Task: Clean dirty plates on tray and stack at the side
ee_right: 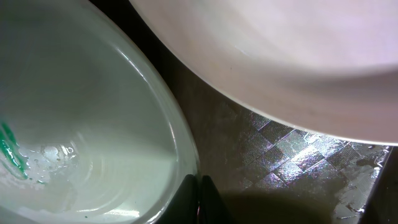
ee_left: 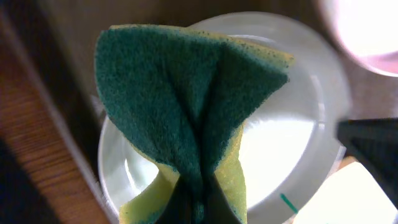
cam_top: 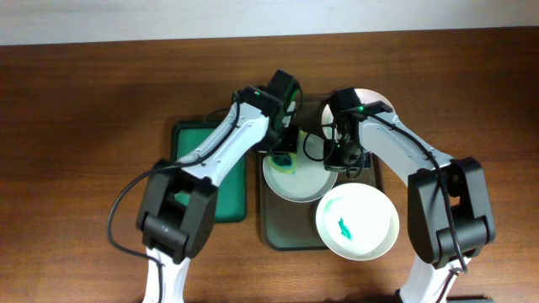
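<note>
Three white plates lie on the dark tray (cam_top: pixel 280 236). The middle plate (cam_top: pixel 307 181) holds water and a teal smear (ee_right: pixel 9 149). The front plate (cam_top: pixel 357 221) carries a teal smear too. The back plate (cam_top: pixel 370 94) is partly hidden by my right arm. My left gripper (cam_top: pixel 282 158) is shut on a green and yellow sponge (ee_left: pixel 193 106), which is folded and held over the middle plate (ee_left: pixel 280 143). My right gripper (ee_right: pixel 199 199) is shut on the rim of the middle plate (ee_right: pixel 74 124).
A bright green tray (cam_top: pixel 210 172) lies left of the dark tray, under my left arm. Brown wooden table (cam_top: pixel 76 126) surrounds both trays. The dark tray's wet, patterned floor (ee_right: pixel 286 162) shows between the middle and back plates.
</note>
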Robot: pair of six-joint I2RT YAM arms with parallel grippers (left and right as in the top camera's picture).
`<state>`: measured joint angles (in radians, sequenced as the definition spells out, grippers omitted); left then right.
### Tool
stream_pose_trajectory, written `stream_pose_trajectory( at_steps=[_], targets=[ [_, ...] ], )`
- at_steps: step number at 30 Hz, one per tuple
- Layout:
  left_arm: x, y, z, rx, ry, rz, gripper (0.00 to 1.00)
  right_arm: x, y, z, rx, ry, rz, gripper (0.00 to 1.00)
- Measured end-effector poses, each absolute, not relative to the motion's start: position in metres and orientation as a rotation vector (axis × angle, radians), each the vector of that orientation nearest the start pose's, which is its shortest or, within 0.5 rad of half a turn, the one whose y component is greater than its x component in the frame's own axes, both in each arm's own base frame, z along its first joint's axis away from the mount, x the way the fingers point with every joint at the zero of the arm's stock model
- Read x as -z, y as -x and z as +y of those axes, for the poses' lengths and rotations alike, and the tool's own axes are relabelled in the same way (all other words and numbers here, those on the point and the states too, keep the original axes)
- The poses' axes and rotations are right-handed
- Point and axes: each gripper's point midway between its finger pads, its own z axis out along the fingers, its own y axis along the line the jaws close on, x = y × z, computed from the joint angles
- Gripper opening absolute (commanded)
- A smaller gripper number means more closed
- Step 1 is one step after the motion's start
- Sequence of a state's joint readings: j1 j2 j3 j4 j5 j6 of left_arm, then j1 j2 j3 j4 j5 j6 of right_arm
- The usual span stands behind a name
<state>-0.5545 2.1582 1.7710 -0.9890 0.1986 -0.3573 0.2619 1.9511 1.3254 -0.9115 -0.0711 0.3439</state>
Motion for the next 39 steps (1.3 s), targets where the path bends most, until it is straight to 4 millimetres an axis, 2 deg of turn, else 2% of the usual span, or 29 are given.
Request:
stream_pose_trajectory(
  at_steps=[1, 4, 8, 10, 18, 20, 21, 24, 25, 26, 31, 33, 39],
  targets=[
    [-0.045, -0.378, -0.275, 0.396, -0.321, 3.023, 0.0, -0.018, -0.344, 0.105, -0.122, -0.126, 3.126, 0.04],
    [-0.025, -0.374, -0.28, 0.378, -0.337, 3.055, 0.0, -0.018, -0.344, 0.105, -0.122, -0.127, 3.126, 0.04],
    [-0.012, -0.37, -0.29, 0.35, -0.378, 3.069, 0.0, -0.018, -0.344, 0.105, -0.121, -0.128, 3.126, 0.04],
    [-0.012, -0.368, -0.294, 0.348, -0.393, 3.073, 0.0, -0.018, -0.344, 0.104, -0.115, -0.128, 3.127, 0.04],
    [-0.019, -0.35, -0.316, 0.571, -0.483, 3.111, 0.0, -0.018, -0.343, 0.099, -0.084, -0.136, 3.129, 0.04],
    [-0.029, -0.346, -0.319, 0.614, -0.499, 3.107, 0.0, -0.018, -0.343, 0.099, -0.085, -0.137, 3.127, 0.04],
    [-0.04, -0.345, -0.322, 0.652, -0.509, 3.09, 0.0, -0.019, -0.343, 0.099, -0.085, -0.136, 3.127, 0.04],
    [-0.104, -0.347, -0.326, 0.722, -0.539, 2.946, 0.0, -0.019, -0.344, 0.099, -0.086, -0.136, 3.125, 0.04],
    [-0.117, -0.348, -0.322, 0.697, -0.537, 2.917, 0.0, -0.019, -0.344, 0.099, -0.089, -0.135, 3.123, 0.04],
    [-0.123, -0.35, -0.316, 0.651, -0.528, 2.906, 0.0, -0.019, -0.345, 0.1, -0.095, -0.134, 3.12, 0.04],
    [-0.102, -0.356, -0.296, 0.437, -0.509, 2.915, 0.0, -0.019, -0.345, 0.1, -0.097, -0.134, 3.118, 0.04],
    [-0.084, -0.362, -0.291, 0.379, -0.493, 2.895, 0.0, -0.019, -0.345, 0.1, -0.096, -0.134, 3.119, 0.04],
    [-0.037, -0.362, -0.285, 0.352, -0.458, 2.865, 0.0, -0.019, -0.345, 0.1, -0.096, -0.135, 3.119, 0.04]
  ],
)
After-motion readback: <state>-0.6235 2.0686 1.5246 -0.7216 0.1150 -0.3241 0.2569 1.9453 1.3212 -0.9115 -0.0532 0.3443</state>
